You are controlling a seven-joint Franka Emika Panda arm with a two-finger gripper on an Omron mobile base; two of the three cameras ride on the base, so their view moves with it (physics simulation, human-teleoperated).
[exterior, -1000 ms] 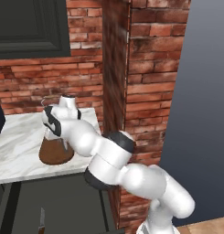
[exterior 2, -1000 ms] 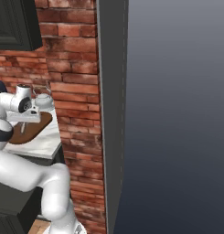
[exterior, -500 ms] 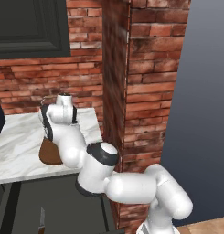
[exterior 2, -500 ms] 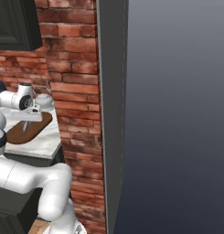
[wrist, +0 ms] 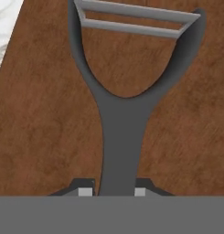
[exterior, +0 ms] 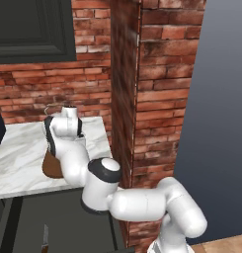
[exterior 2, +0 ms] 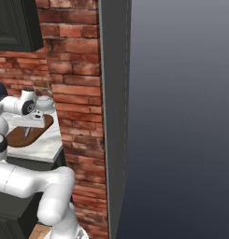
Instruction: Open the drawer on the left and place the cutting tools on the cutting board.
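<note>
While gripper [wrist: 112,192] clamps peeler [wrist: 122,119] handle, forked head pointing away along fingers, over cutting board [wrist: 45,119]

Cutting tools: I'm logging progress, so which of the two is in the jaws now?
The grey fork-headed peeler, clamped by its handle above the cutting board. The brown-handled knife lies down in the open drawer.

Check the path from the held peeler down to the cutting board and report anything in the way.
Nothing visible blocks it. The gripper is shut on the peeler, whose forked head hangs directly over bare brown wood of the cutting board. In the right base view the peeler is just above the board.
</note>
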